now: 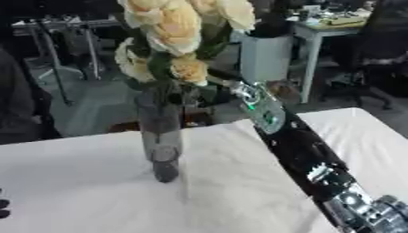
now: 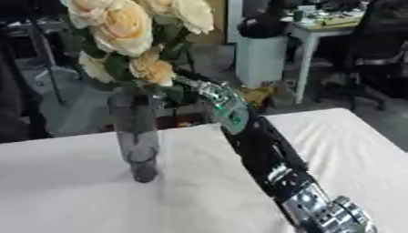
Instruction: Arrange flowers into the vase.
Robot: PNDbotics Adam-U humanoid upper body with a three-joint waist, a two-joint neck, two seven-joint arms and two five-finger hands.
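A tall clear grey vase [image 1: 159, 136] stands upright on the white table [image 1: 72, 186], left of centre. It holds a bunch of cream-yellow roses [image 1: 171, 27] with dark green leaves [image 2: 115, 68]. My right arm comes in from the lower right and runs up to the bunch. My right hand [image 1: 241, 91] is at the leaves just above the vase mouth, on their right side. The leaves hide its front part, so its hold does not show. Only dark tips of my left hand [image 1: 3, 207] show at the lower left edge.
The table's far edge runs just behind the vase. Beyond it on the floor stand a grey bin [image 1: 267, 57], a light desk [image 1: 334, 27] with clutter and a dark chair [image 2: 382, 50]. Bare tablecloth lies in front of the vase.
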